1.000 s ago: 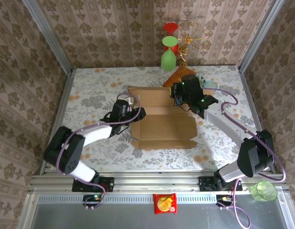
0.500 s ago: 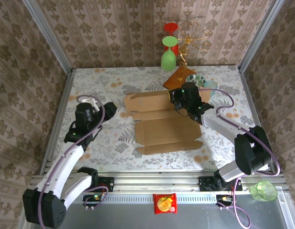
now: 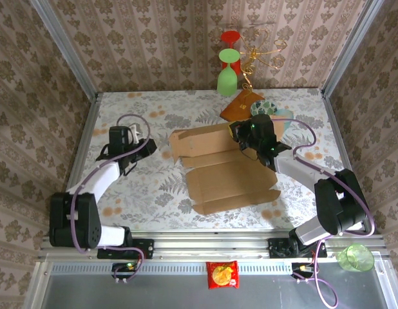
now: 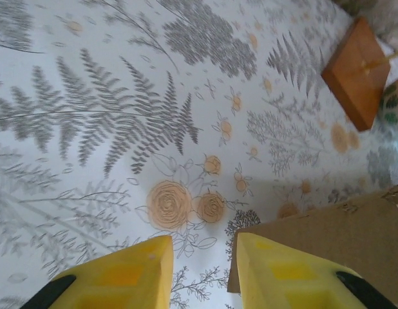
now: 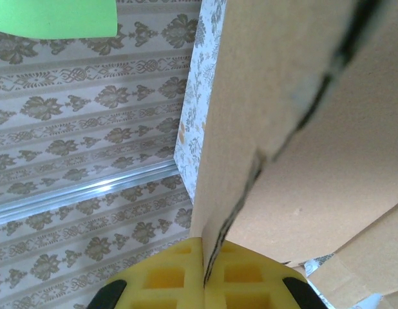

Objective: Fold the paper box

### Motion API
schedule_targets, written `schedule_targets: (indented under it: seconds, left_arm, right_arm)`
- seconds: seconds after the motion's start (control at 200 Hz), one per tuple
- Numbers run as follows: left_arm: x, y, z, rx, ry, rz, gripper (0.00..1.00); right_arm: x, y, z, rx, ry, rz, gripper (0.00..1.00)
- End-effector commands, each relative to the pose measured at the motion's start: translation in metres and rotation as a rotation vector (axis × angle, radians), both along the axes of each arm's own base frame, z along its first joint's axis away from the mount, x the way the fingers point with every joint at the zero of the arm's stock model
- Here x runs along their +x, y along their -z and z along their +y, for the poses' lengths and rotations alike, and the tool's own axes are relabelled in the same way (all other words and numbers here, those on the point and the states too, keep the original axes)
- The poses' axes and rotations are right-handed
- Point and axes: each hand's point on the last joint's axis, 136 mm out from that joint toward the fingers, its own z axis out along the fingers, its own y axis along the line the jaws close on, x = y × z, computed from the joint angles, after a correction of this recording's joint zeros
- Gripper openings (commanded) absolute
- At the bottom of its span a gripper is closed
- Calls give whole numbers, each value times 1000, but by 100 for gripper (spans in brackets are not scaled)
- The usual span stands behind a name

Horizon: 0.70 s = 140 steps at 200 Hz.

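Gripping: right claw (image 3: 241,133) pinched tight on the far flap of the paper box (image 3: 225,164), standing that flap on edge.
Idle side: left claw (image 3: 142,145) part open and empty, withdrawn from the box toward the left edge of the table (image 3: 154,187).
Box position: table centre, mostly flat, skewed slightly since release.
Implication: likely one-handed folding for now; far wall already raised.

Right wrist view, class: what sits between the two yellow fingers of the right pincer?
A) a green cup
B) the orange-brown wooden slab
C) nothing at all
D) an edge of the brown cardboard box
D: a panel edge of the paper box runs straight down into the right pincer, with a yellow finger pressed against it on each side.
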Motion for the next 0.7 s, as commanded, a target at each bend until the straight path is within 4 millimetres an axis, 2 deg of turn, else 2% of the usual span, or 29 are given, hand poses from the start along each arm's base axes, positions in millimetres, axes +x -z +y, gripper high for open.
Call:
schedule_targets:
  seconds: [0.0,0.21,0.36,0.695]
  left_arm:
    - [15,-19,-30,40,179,-156,36]
    - [8,-12,-72,91,348,-220,41]
    - [-5,-10,-81,115,398,-259,42]
    - [-34,-13,-108,77,534,-323,42]
  right_arm:
    - [1,8,4,-30,-63,-55,0]
    - [3,13,5,-34,-107,-117,0]
    - [6,17,4,5,-106,-139,0]
    - [14,14,2,26,-132,-156,0]
